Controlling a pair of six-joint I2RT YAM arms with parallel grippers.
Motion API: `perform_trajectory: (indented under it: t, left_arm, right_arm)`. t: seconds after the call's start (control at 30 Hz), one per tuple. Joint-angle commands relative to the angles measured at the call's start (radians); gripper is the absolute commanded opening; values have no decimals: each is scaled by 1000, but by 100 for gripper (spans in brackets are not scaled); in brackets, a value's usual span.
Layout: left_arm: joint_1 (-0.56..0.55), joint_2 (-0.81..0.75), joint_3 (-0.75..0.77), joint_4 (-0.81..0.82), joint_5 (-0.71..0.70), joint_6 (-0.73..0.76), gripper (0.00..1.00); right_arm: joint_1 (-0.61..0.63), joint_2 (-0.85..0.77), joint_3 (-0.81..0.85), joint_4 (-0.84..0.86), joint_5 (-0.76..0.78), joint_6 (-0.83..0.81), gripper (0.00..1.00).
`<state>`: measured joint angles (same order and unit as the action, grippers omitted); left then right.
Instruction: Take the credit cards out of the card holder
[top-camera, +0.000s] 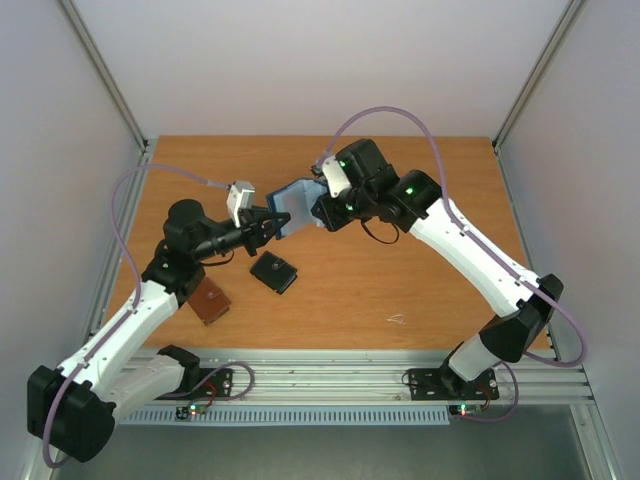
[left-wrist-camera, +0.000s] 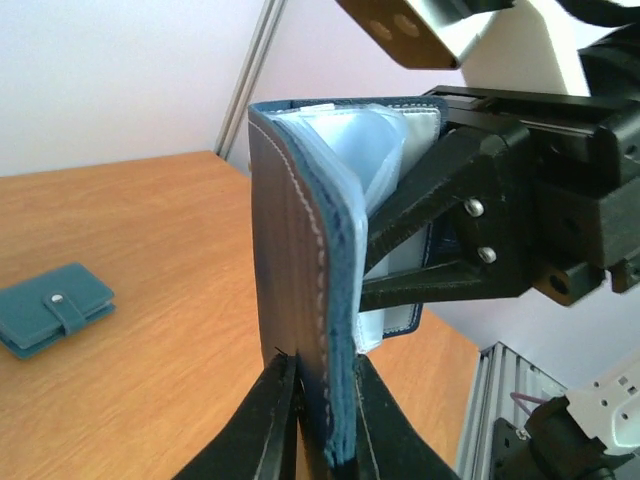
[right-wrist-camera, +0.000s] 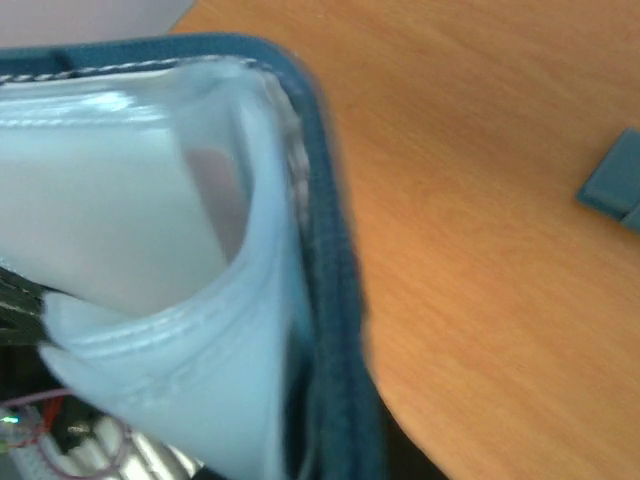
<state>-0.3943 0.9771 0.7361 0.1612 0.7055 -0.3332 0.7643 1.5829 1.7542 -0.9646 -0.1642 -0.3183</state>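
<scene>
Closest to my left wrist lens is the dark navy-blue, white-stitched folding card holder (left-wrist-camera: 300, 300). It stands on edge, its outer cover nipped at the bottom by my left pincer (left-wrist-camera: 322, 385), whose fingers are closed down to the cover's thickness. From above, the holder hangs clear of the orange wooden counter (top-camera: 420, 290), a little toward 11 o'clock of its middle. The left arm comes in from 9 o'clock and the right from 3.

The pale blue-grey clear pockets (right-wrist-camera: 150, 200) bulge open between the covers. My right pincer (left-wrist-camera: 385, 262) has its black fingers nearly closed, both in front of the far flap, at the pockets inside. Whether they press on it I cannot tell. I cannot pick out the credit cards for certain; a dull pinkish patch (right-wrist-camera: 215, 170) behind one clear leaf may be one.

I judge this the opening step: the holder is spread in the air and no card lies out that I can see. The next move calls for a firm left grip while the right pincer pinches a card's free edge and draws it straight out of the pocket mouth without dragging the leaf.

A small black wallet (top-camera: 273, 272) lies at 7 o'clock of the holder. A brown flat case (top-camera: 208, 300) lies farther out at 8 o'clock. A teal wallet with a snap tab (left-wrist-camera: 55, 308) sits at 9 o'clock in the left wrist view.
</scene>
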Motion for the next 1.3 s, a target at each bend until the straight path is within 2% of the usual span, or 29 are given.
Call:
perform_trajectory:
  t: [0.0,0.13,0.17,0.23,0.37,0.5,0.57,0.6,0.73,0.97,1.0,1.07,1.1,1.27]
  left_arm:
    - [-11,-14,9,61,51,-15,0]
    - [-11,-22,32,-110,-164,28,0]
    - [-10,-25,29,-120,-164,48,0]
    - [-10,-27,22,-104,-112,51,0]
    - [-11,-25,6,29,29,-14,0]
    - [-11,-26,12,13,94,18,0]
    - [-11,-28,10,3,99,33,0]
    - [-11,-31,8,7,114,36,0]
    - [-11,-31,3,61,191,25,0]
    - [-9,-29,-3,102,255,15,1]
    - [-9,-30,-2,106,260,14,5]
    - [-6,-34,1,113,265,-1,22]
    - [-2,-36,2,113,266,-8,25]
    - [31,-44,0,109,261,-49,25]
  right_arm:
    - [-46,-44,-76,117,-173,23,18]
    - [-47,-85,-128,175,-263,-30,55]
    - [-39,-90,-137,187,-260,-43,60]
    - [-18,-85,-146,215,-240,-55,78]
    - [6,-34,-125,243,-173,-30,84]
    - [4,-14,-109,301,-191,22,84]
    - [4,-12,-109,316,-200,32,80]
    - [4,-9,-108,317,-202,36,75]
    - [2,-7,-115,301,-202,38,44]
    - [-9,-25,-126,289,-197,40,5]
    - [-12,-27,-131,286,-194,38,2]
    - [-27,-39,-149,293,-220,36,1]
    - [-38,-50,-164,303,-246,38,1]
    - [-88,-103,-226,350,-425,16,1]
